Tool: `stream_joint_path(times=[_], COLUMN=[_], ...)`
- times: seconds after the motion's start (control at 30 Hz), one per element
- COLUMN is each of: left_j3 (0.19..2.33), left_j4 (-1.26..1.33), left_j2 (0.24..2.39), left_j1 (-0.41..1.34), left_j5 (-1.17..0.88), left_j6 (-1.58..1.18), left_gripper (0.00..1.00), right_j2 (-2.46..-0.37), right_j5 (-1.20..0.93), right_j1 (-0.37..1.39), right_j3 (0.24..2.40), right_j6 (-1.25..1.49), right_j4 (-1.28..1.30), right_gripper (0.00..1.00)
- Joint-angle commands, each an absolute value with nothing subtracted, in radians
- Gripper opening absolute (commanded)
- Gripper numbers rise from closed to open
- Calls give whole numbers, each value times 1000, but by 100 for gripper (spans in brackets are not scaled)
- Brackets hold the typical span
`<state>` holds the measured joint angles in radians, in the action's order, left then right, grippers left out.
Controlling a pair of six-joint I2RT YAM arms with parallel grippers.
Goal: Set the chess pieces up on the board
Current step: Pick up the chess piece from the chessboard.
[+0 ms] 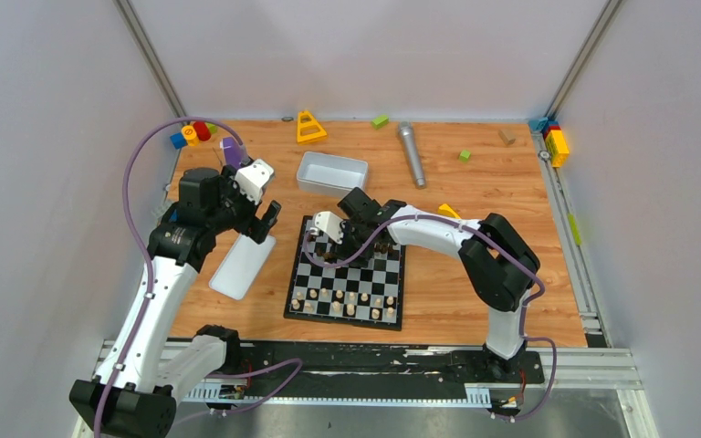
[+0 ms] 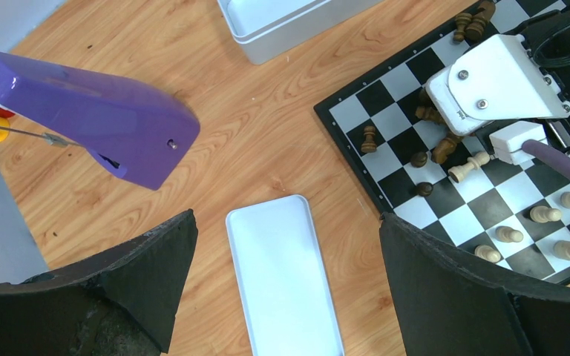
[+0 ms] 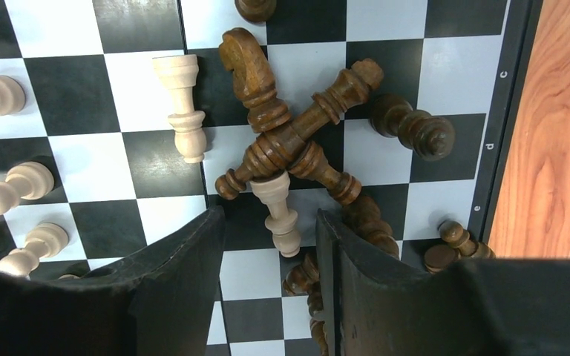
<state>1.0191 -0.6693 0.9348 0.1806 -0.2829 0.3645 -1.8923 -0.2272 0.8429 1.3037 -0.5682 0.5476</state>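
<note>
Hovering half-open and empty, right gripper (image 3: 271, 222) straddles a heap of toppled dark pieces (image 3: 289, 133) on the board (image 3: 67, 81); pale pieces (image 1: 350, 297) mostly stand in rows; left gripper (image 2: 286, 216) wide, empty.

White-and-black arms (image 1: 429, 230), purple cables (image 1: 129, 182)

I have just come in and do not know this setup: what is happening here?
The right gripper hangs low over the chessboard, jaws half open on either side of a fallen pale piece in a heap of toppled dark pieces. Nothing is gripped yet. More pale pieces stand in rows at the near edge. The left gripper hovers wide open above the white lid beside the board.
</note>
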Motion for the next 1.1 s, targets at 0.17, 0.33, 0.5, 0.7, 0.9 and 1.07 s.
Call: stream_joint_path(times=[0.17, 0.33, 0.5, 0.7, 0.9, 1.07], left_j3=[1013, 1013, 1013, 982, 918, 842], left_j4=[-653, -656, -661, -662, -627, -548], left_j2=[923, 923, 929, 931, 946, 962], left_j1=[172, 173, 172, 172, 172, 172], left_j5=[-305, -311, -332, -405, -558, -708], left_j6=[368, 371, 392, 445, 495, 582], left_gripper=[100, 100, 100, 100, 98, 92], right_j2=[-1900, -1889, -1860, -1812, -1746, -1712], right_j5=[-222, -220, -224, -245, -326, -417], right_j1=[842, 842, 842, 841, 823, 778], right_j3=[1318, 1298, 1282, 1260, 1247, 1249], right_j6=[-594, -591, -577, -546, -503, -469], right_j4=[515, 526, 547, 575, 587, 588], right_gripper=[33, 19, 8, 0, 0, 0])
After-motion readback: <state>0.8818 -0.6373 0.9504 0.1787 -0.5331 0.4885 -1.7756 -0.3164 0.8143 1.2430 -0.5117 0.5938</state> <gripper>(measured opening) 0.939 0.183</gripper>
